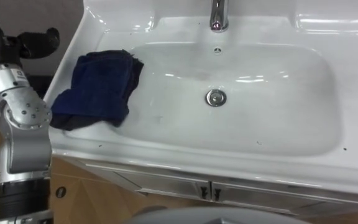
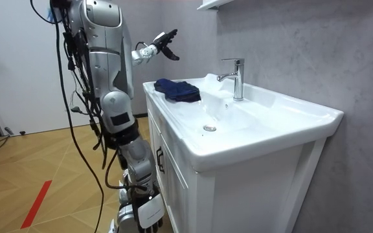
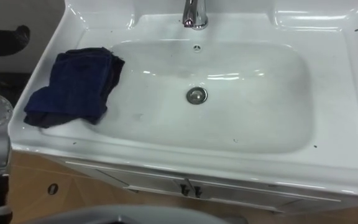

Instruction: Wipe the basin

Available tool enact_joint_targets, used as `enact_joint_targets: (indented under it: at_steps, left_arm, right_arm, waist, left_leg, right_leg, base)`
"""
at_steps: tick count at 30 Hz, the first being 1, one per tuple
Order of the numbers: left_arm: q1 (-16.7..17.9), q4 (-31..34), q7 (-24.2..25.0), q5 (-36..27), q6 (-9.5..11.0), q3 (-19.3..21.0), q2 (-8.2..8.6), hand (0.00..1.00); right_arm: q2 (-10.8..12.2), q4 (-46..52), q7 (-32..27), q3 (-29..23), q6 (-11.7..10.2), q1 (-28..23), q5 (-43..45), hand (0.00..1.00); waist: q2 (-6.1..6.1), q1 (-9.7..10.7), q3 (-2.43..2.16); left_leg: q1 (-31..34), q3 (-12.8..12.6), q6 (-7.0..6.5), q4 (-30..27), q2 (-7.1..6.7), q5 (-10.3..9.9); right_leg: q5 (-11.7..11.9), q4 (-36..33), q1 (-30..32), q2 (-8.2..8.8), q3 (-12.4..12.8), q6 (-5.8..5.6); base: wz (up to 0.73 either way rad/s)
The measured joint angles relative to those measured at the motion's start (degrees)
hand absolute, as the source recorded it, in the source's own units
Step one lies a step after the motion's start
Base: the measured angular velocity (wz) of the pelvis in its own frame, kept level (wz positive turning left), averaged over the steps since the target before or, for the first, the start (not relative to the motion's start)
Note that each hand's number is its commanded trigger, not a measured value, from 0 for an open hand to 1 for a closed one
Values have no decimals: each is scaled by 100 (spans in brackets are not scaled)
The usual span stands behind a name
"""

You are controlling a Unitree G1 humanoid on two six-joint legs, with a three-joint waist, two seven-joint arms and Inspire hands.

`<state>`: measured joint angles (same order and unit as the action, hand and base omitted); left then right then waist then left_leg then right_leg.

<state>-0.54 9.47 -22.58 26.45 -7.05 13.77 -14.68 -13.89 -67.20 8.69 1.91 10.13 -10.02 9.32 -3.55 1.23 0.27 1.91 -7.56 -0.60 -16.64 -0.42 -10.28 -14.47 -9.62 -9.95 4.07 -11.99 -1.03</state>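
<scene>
Hovering left of the basin (image 1: 272, 112), the left hand (image 1: 39, 42) is loosely spread, empty; blue cloth (image 1: 98, 87) lies on the left rim; wiping seems not begun; next, probably lower and grasp it.

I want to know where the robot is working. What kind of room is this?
Probably a bathroom or washroom. There's a white basin with a drain, a shiny tap behind it, and a blue cloth lying over its edge.
</scene>
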Motion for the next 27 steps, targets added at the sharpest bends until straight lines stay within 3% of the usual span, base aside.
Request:
enact_joint_targets:
  at_steps: [9,10,11,16,21,24,25,26,27]
  left_arm:
    - [-168,300,-443,6,78,652,-2,0]
    - [-169,300,-458,4,78,719,-3,0]
    - [-166,298,-466,-1,78,746,-3,0]
    - [-41,143,-610,-253,82,979,-4,0]
    - [307,-360,-918,-1137,115,1487,-15,0]
    - [550,-694,-1309,-1661,127,1815,-47,0]
    - [663,-849,-1484,-1877,236,1919,-47,0]
    - [725,-941,-1541,-2002,288,1976,-47,0]
    - [839,-1156,-1645,-2249,335,2040,-47,0]
  right_arm:
    - [71,-7,41,-208,124,-25,12,0]
    - [68,10,55,-221,128,-42,32,0]
    - [67,26,60,-221,128,-58,35,0]
    - [64,59,16,-220,124,-191,4,0]
    - [25,86,-50,-226,111,-201,14,0]
    - [15,93,-59,-227,66,-257,1,0]
    - [14,90,-70,-243,47,-265,1,0]
    - [15,86,-80,-266,47,-266,-9,0]
    - [13,82,-107,-321,53,-277,-24,0]
  waist:
    - [82,-73,-28]
    - [59,-119,-45]
    - [87,-144,-30]
    - [30,-362,-47]
    - [-91,-494,-45]
    - [-105,-579,-54]
    - [-59,-612,-36]
    - [-102,-619,-56]
    - [-77,-641,-41]
  left_leg:
    - [33,64,-2,-12,-28,2]
    - [32,61,-2,-25,-27,2]
    - [32,61,-2,-34,-26,1]
    - [31,97,-6,-60,-23,-2]
    - [35,183,-13,-45,-41,-10]
    - [31,214,-12,-48,-51,-9]
    - [43,241,-12,-42,-61,-9]
    - [49,275,-12,-42,-73,-9]
    - [50,323,-12,-17,-96,-6]
  right_leg:
    - [-8,8,-4,10,-73,-4]
    - [-8,7,-5,10,-71,-4]
    - [-8,4,-9,11,-81,-4]
    - [-11,1,-10,11,-93,-4]
    - [-30,-13,0,8,-88,-11]
    - [-29,-29,-16,7,-120,-9]
    - [-29,-32,-22,10,-149,-9]
    - [-29,-27,-27,12,-163,-9]
    - [-36,-10,-23,24,-189,-14]
  base:
    - [3]
    - [0]
    - [0]
    - [0]
    - [2]
    - [6]
    - [8]
    - [12]
    - [14]
